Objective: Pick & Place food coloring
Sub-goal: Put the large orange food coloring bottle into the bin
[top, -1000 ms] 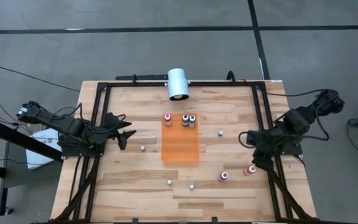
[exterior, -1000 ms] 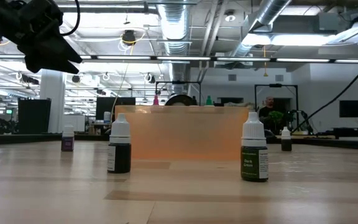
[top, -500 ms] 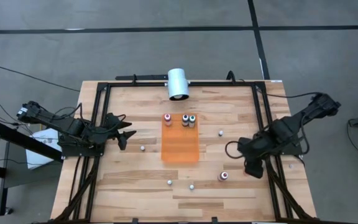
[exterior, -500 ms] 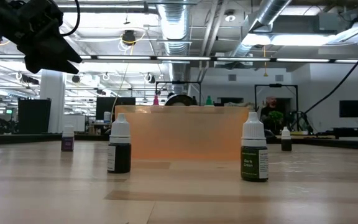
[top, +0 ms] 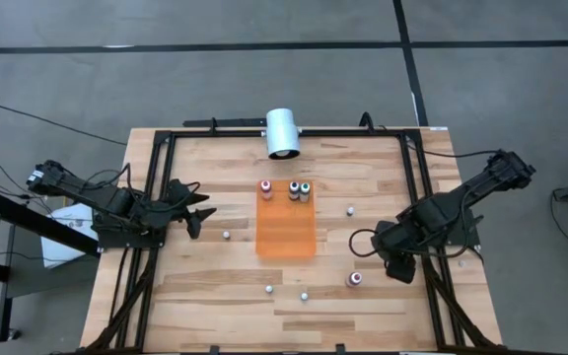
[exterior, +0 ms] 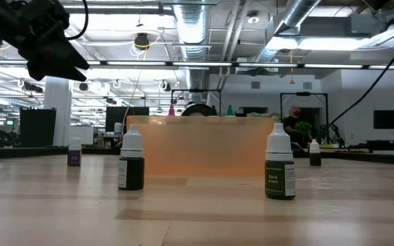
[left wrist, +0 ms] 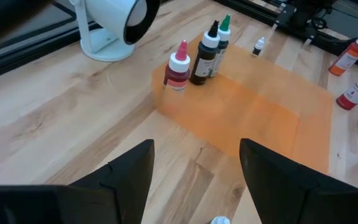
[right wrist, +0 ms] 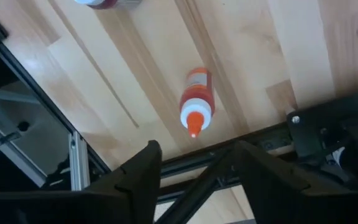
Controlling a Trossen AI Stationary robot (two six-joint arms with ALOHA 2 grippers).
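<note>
**A:** While the right gripper (top: 399,264) hangs over the near right edge of the table (top: 215,286), the orange bottle (right wrist: 195,101) sits directly under it, cap up between the fingers (right wrist: 135,177), which stand half open and hold nothing.

**B:** And it's a snug fit between them. To do this well, I'd say: centre first, drop straight down, close low on the body, not on the tapered cap.

**A:** Neighbours?

**B:** A red bottle (top: 354,279) stands just to its left, close enough to get knocked. The black frame rail (right wrist: 328,124) runs just beside the target on the other side, so there's little room there.

**A:** And the drop-off?

**B:** Likely the mat (top: 286,228) at centre, with three bottles (left wrist: 197,53) already upright along its far edge. The white cylinder (top: 283,133) lies beyond them, out of the way.

**A:** Left gripper (left wrist: 194,180)?

**B:** Waiting at the left side, jaws wide and empty. Small bottles dot the boards around the mat.
</note>
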